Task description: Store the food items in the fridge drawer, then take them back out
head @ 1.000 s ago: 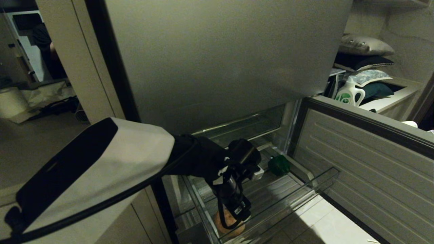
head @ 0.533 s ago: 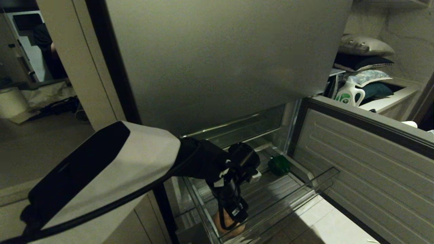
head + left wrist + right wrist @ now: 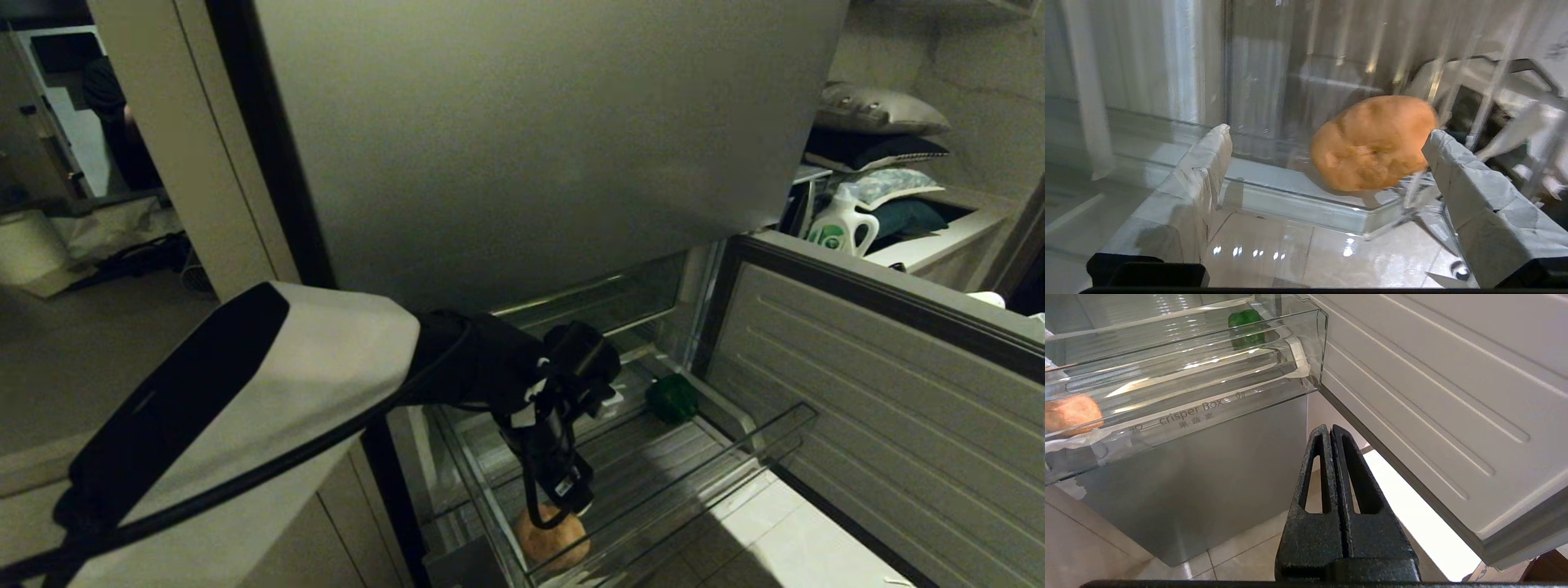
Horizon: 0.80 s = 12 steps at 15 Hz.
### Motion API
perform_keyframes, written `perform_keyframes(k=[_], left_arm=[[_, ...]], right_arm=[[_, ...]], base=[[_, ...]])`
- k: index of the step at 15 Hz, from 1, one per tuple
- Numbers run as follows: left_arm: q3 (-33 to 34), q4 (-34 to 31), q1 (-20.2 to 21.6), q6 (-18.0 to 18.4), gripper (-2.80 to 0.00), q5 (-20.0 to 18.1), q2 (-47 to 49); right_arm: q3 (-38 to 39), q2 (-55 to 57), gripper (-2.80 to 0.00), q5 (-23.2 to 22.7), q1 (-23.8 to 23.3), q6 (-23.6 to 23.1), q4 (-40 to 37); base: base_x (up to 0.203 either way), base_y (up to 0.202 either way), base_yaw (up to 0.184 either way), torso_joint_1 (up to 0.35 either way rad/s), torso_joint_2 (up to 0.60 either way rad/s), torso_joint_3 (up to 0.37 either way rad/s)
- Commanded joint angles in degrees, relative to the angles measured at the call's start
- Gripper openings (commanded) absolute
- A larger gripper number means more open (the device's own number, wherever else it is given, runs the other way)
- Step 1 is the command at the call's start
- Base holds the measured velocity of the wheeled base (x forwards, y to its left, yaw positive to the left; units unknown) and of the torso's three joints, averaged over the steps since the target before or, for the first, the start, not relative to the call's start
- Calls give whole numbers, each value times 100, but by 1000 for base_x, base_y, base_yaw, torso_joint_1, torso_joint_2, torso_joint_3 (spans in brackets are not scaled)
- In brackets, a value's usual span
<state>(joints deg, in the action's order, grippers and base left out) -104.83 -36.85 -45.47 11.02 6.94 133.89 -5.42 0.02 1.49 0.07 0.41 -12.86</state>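
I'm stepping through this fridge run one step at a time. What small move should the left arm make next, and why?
Probably lift the left tool clear of the fridge drawer. Its fingers stand wide open with the bread-like piece lying free on the drawer floor, and the green piece sits at the back, so both seem stored.

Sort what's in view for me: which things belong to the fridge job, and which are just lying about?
Job:
- orange-tan bread piece, near the drawer's front
- green piece, at its back
- fridge drawer, pulled out
- left claw, open above the bread piece

Lying about:
- detergent bottle
- pillows
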Motion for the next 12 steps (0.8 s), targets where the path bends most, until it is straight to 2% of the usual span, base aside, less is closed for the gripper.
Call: perform_keyframes(k=[1, 12], left_arm=[[-4, -23, 65, 5, 0, 53, 58], [127, -331, 109, 5, 0, -31, 173]], right_arm=[[0, -11, -280, 1, 1, 2, -10], [0, -11, -280, 1, 1, 2, -6]], base=[[0, 0, 0, 0, 0, 0], [0, 0, 0, 0, 0, 0]])
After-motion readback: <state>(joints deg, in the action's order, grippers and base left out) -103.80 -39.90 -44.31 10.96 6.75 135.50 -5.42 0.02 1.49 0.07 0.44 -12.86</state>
